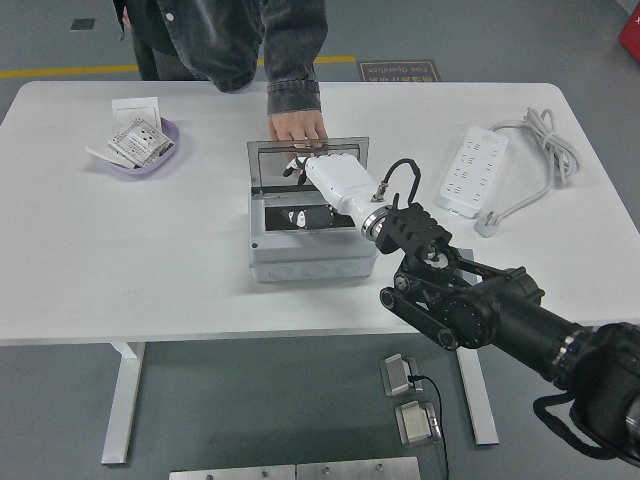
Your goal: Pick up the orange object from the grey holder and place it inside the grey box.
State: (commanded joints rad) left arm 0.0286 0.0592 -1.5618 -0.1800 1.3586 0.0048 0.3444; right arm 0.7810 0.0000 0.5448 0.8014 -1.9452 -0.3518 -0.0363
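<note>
A: Your right hand [318,175] reaches in from the lower right, its white shell over the open grey box [310,255] at the middle of the white bench [200,260].

B: And the fingers?

A: They are partly open. They point away toward the raised lid [262,165], and their tips show past the shell. No orange object shows in the hand or anywhere else; whether it lies in the box under the hand cannot be told. Only dark shapes with white marks show in the box's interior.

B: Who else is in the frame?

A: A person in a dark denim jacket stands at the far side. One hand [297,126] rests on the bench just behind the lid, touching or nearly touching its top edge.

B: The rest of the bench?

A: A purple dish [165,155] with paper packets sits far left. A white power strip [474,171] with its coiled cable lies to the right, well apart from the box. Your left arm is out of view.
</note>
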